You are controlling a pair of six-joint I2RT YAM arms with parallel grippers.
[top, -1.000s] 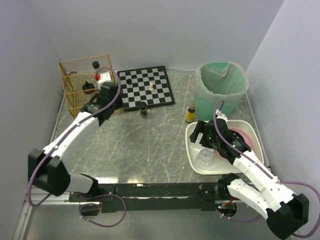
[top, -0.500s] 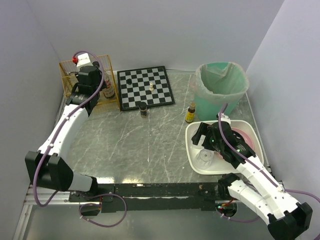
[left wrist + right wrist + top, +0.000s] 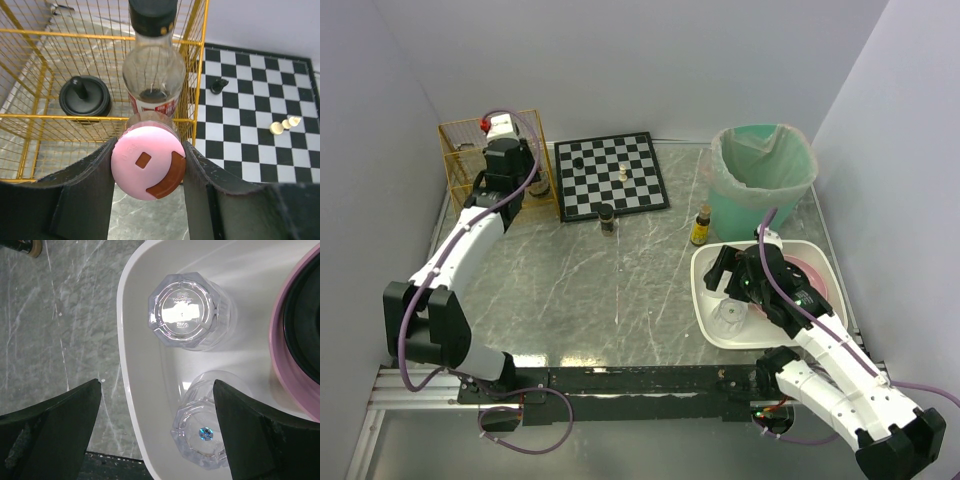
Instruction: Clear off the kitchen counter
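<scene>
The kitchen counter (image 3: pixel 600 290) is a grey-green marble-look top. My left gripper (image 3: pixel 505 152) is at the yellow wire basket (image 3: pixel 460 175), shut on a pink-lidded container (image 3: pixel 147 162) that it holds just over the basket's near edge (image 3: pixel 100 117). In the basket stand a clear bottle with a black cap (image 3: pixel 152 65) and a black round lid (image 3: pixel 85 95). My right gripper (image 3: pixel 738 283) is open over the white tray (image 3: pixel 705 300). In the right wrist view it (image 3: pixel 156 385) is above the tray's left rim (image 3: pixel 132 365), beside two upturned glasses (image 3: pixel 184 311) (image 3: pixel 207 432).
A chessboard (image 3: pixel 610 175) with a few pieces lies at the back. A small dark bottle (image 3: pixel 607 217) and a yellow-labelled bottle (image 3: pixel 700 227) stand on the counter. A green bin (image 3: pixel 763 175) stands at the back right. A pink bowl (image 3: pixel 295 340) sits in the tray.
My left arm has moved a little up and toward the back at the wire basket, carrying the pink-lidded container. The right gripper has shifted slightly over the tray.
</scene>
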